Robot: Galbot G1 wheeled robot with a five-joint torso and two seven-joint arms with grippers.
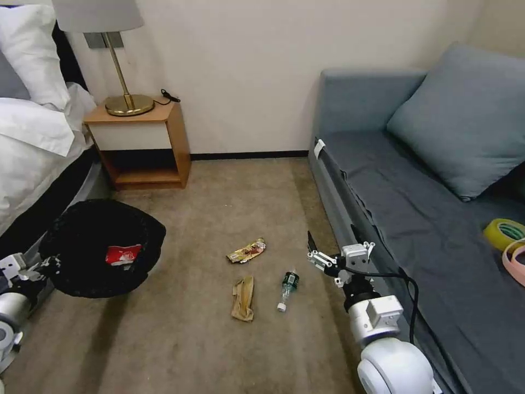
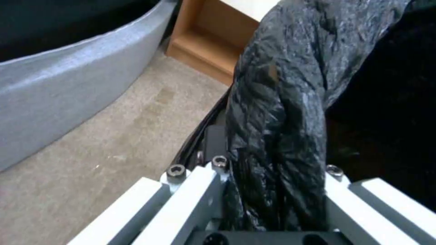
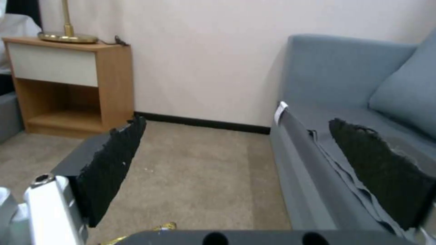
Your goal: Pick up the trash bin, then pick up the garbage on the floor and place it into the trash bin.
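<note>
Your left gripper (image 1: 46, 266) is clamped on the rim of the small round trash bin lined with a crinkly black plastic bag (image 1: 101, 246), holding it at the left of the head view, beside the white-sheeted bed (image 1: 33, 148). From the left wrist you can see the bag's folds (image 2: 277, 136) pinched between the white fingers (image 2: 200, 190). A red-and-white crushed carton (image 1: 123, 254) lies inside the bin.

Your right gripper (image 1: 322, 253) hangs low just beside the front edge of the grey-blue sofa (image 1: 426, 219), jaws apart. The right wrist view shows its two black padded fingers (image 3: 111, 166) spread wide with nothing between them.

Three pieces rest on the beige carpet (image 1: 219, 339) between the bin and the right gripper: a shiny gold-brown snack wrapper (image 1: 246, 250), a brown crumpled paper (image 1: 243, 298) nearer to you, and a small clear bottle with a green label (image 1: 287, 289) lying on its side just right of the paper. The bottle is the piece nearest the right gripper, but apart from it.

A yellow-green tape roll (image 1: 503, 232) lies on the sofa seat at the far right. A wooden nightstand with a brass lamp (image 1: 139, 139) stands against the wall.
</note>
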